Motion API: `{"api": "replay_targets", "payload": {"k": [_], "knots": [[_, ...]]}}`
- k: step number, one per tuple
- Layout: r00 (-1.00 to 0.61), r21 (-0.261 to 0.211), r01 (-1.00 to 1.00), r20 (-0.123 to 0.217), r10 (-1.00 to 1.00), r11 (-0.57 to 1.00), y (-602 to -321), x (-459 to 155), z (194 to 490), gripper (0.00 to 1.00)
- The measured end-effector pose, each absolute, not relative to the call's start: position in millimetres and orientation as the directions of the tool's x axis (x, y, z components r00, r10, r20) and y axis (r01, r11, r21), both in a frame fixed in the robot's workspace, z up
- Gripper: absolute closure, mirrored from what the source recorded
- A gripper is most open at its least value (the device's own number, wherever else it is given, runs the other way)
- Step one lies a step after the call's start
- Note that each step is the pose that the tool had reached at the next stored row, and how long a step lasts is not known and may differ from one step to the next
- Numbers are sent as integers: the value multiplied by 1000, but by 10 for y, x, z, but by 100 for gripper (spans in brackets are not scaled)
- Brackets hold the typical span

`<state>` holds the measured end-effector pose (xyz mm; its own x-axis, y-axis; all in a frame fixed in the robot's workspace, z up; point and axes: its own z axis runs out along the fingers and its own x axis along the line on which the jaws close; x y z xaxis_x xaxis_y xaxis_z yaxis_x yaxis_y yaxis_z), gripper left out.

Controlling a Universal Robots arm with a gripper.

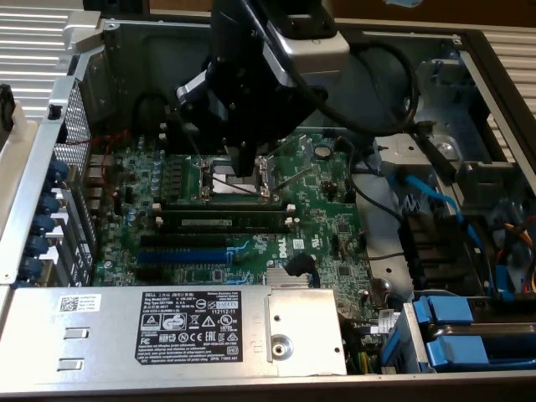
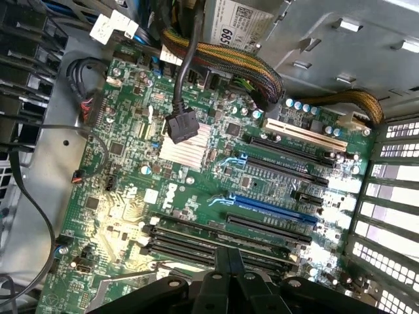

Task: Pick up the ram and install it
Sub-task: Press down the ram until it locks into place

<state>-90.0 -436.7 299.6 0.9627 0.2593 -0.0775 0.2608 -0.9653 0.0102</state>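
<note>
exterior view: ram point(image 1: 222, 220) seated; wrist view: pincer point(image 2: 229, 256) closed.

Case point(image 1: 502, 92) — dull grey sheet metal.

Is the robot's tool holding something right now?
No, nothing. The tool is shut and empty. The ram lies among the black slots.

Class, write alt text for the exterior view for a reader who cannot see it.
A black robot arm's pincer hangs shut over the green motherboard inside an open computer case. A ram stick sits in one of the long black slots, between white end clips, beside the blue slot.
</note>
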Motion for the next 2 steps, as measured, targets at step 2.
{"api": "replay_targets", "payload": {"k": [2], "knots": [[963,10,261,-78,259,-965,-4367,-900,2996,89]]}}
